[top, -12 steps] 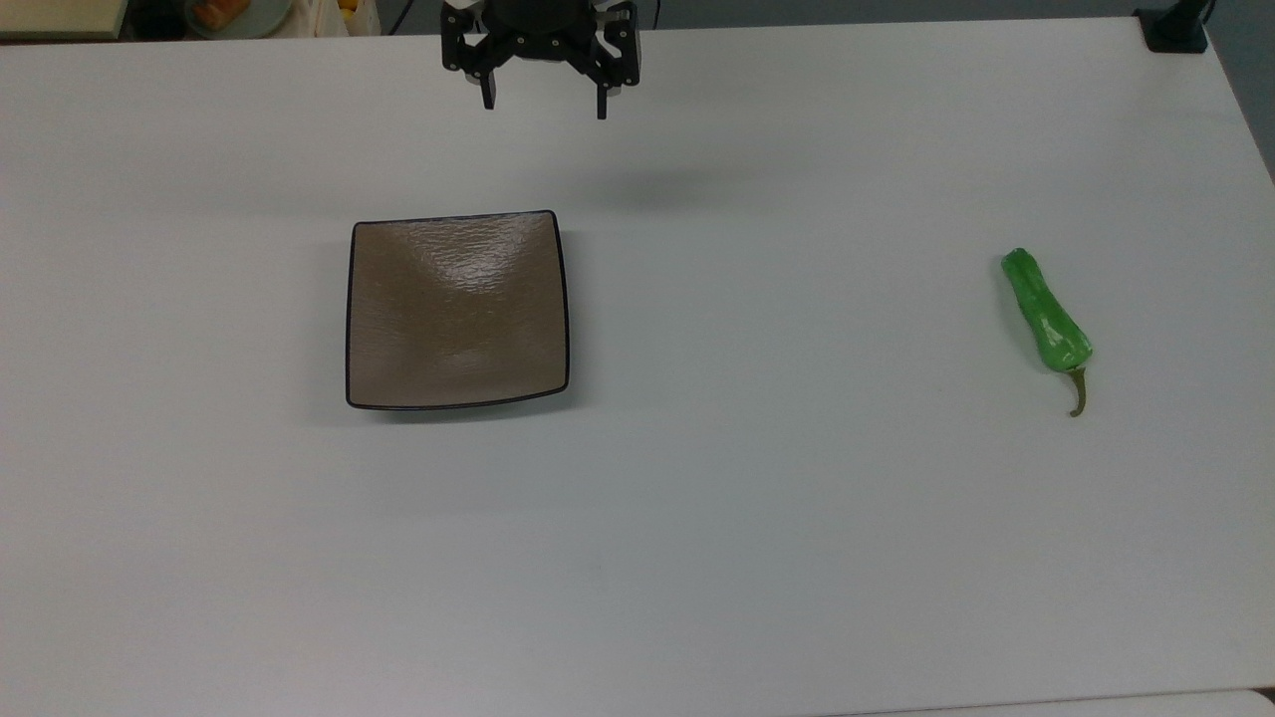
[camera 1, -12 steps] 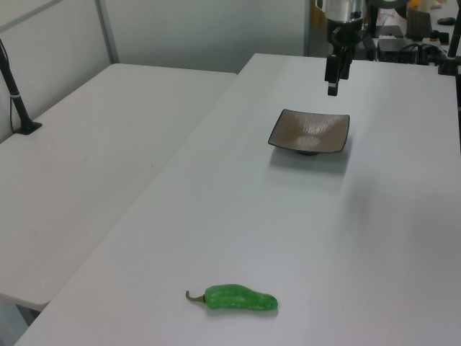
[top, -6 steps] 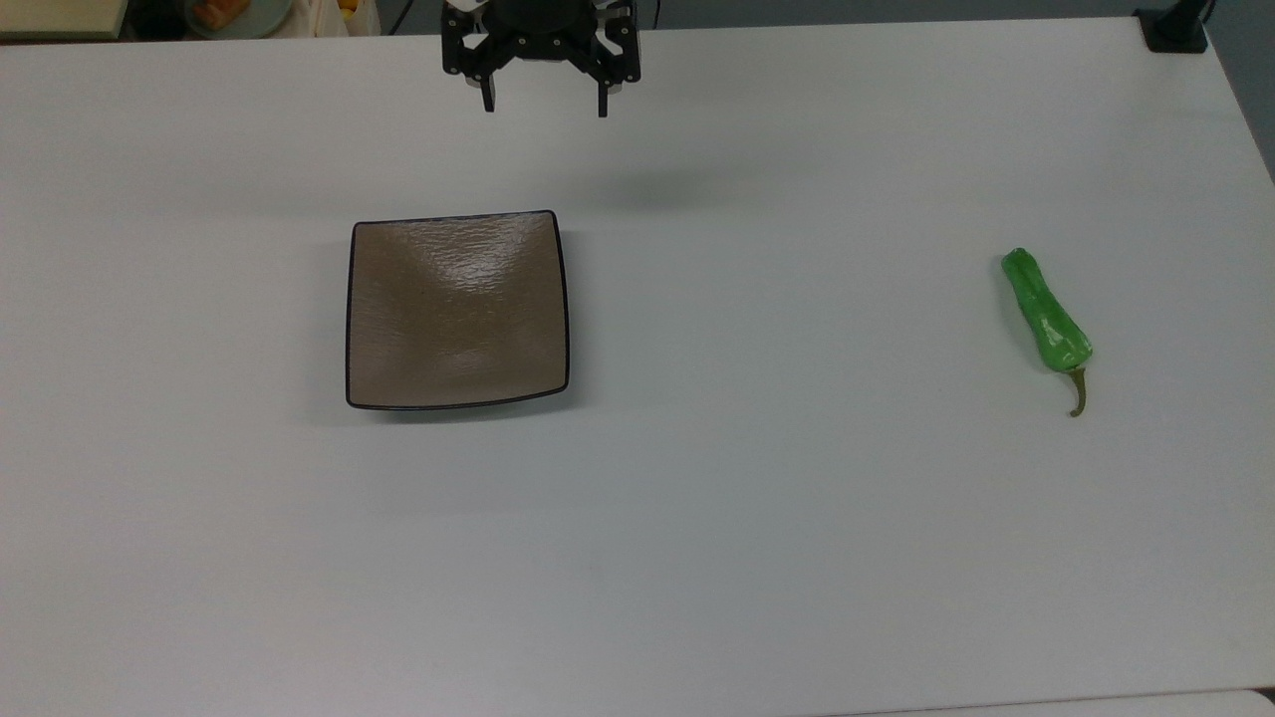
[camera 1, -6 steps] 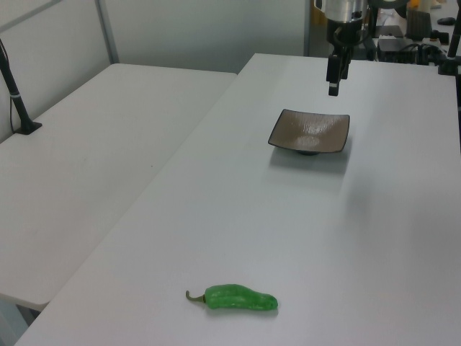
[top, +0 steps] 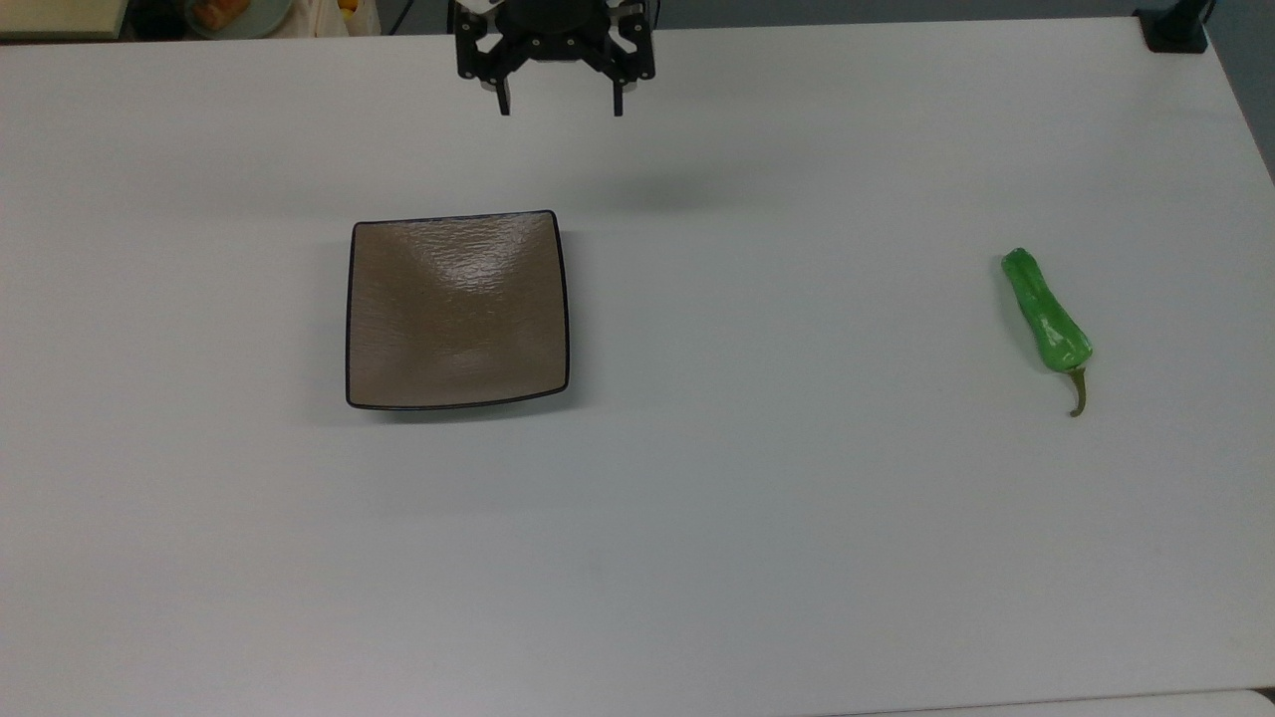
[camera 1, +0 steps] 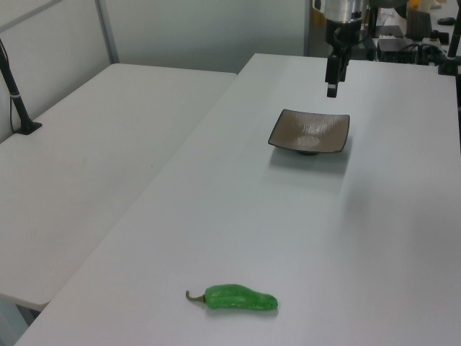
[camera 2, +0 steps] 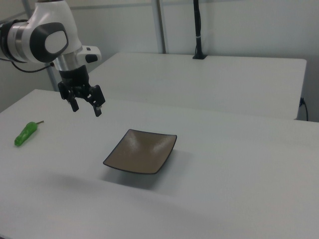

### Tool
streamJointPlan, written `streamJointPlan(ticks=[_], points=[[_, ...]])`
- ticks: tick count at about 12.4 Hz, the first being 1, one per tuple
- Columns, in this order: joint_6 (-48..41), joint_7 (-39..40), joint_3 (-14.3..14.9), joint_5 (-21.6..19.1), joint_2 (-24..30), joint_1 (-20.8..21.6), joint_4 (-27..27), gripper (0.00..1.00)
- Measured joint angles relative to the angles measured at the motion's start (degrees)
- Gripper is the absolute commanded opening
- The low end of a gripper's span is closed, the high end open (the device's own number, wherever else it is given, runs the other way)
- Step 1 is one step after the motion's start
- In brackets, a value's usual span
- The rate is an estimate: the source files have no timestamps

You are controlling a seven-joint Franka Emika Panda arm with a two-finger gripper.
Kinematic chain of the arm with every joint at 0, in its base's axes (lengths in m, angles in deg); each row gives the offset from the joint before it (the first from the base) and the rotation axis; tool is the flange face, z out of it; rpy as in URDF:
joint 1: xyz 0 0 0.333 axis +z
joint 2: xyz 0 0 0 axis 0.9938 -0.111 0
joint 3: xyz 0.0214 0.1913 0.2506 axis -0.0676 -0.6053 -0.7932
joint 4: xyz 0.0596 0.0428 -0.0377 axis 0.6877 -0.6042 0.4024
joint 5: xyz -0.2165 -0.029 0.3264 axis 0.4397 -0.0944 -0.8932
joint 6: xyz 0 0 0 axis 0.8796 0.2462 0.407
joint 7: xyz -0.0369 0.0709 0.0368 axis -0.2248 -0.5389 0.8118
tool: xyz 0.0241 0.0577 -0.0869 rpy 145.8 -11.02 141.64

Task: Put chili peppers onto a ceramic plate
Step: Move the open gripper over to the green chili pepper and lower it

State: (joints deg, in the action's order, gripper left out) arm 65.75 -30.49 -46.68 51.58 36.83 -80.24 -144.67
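My gripper [top: 558, 105] hung in the air above the white table [top: 757, 518], its two black fingers [camera 2: 98, 110] spread wide apart and holding nothing. In the top view it sat at the upper edge of the picture, beyond the far side of the ceramic plate [top: 457, 310] and a little toward the top view's right of the plate's middle, with a faint shadow on the table between the two. In the right view the gripper [camera 2: 86, 108] pointed downward from my white arm [camera 2: 47, 37], up and to the right view's left of the plate [camera 2: 141, 158], clear of it. In the left view the gripper [camera 1: 332, 85] appeared edge-on above the plate's far rim, so from that side I could barely separate one finger from the other.

The plate [camera 1: 310, 132] lay flat on the table, square, glossy brown with a thin black rim, and nothing rested on it.

The chili pepper [top: 1044, 321] lay on the bare table well apart from the plate, far toward the top view's right, its curved brownish stem pointing toward the bottom of that picture. In the left view the pepper [camera 1: 238, 298] lay near the bottom, stem to the left view's left; in the right view it [camera 2: 26, 133] lay at the far left edge.

A second white table [camera 2: 209, 79] stood beside mine.
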Motion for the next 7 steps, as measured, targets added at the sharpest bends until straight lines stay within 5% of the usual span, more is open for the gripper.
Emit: streamJointPlan(ticks=[7], points=[[6.83,-4.33,-5.18,-3.36,-3.66,4.16,2.23,1.00]])
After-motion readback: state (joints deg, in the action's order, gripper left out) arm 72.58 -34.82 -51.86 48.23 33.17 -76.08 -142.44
